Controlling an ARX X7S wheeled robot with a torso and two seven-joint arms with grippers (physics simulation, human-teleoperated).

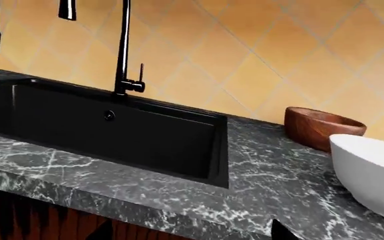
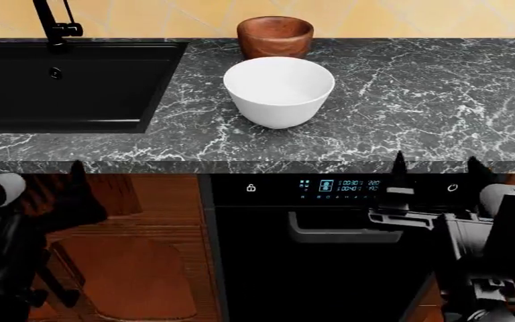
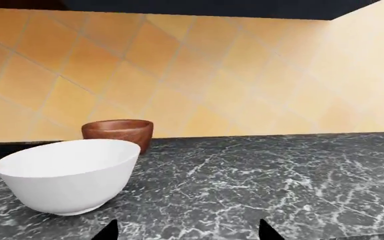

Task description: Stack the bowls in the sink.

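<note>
Head view gives me the dark grey marbled desk [image 2: 418, 87] running across the frame, with the black sink [image 2: 65, 84] set into its left part and the black faucet [image 2: 53, 27] standing at the sink's far edge. Both bowls are on the desk to the right of the sink, not in it. I see the white bowl [image 2: 279, 90] upright in the middle of the desk, and the wooden bowl [image 2: 275, 37] just behind it, nearer the tiled wall [image 2: 401, 17]; from this view I cannot tell whether the two touch. My right claw [image 2: 434, 168] sits low at the near right, in front of the desk edge, its two dark fingertips pointing up and spread apart with nothing between them. My left claw [image 2: 77, 176] is at the near left, below the desk edge; only one dark tip shows clearly, so I cannot tell how it stands. Below the desk edge I see an appliance control panel [image 2: 338, 186] with lit digits and a handle beneath it. Right wrist view has the white bowl [image 3: 68, 175] close by, with the wooden bowl [image 3: 117, 132] beyond it and a gap between them. Left wrist view shows the sink [image 1: 112, 130] basin with nothing inside it.
</note>
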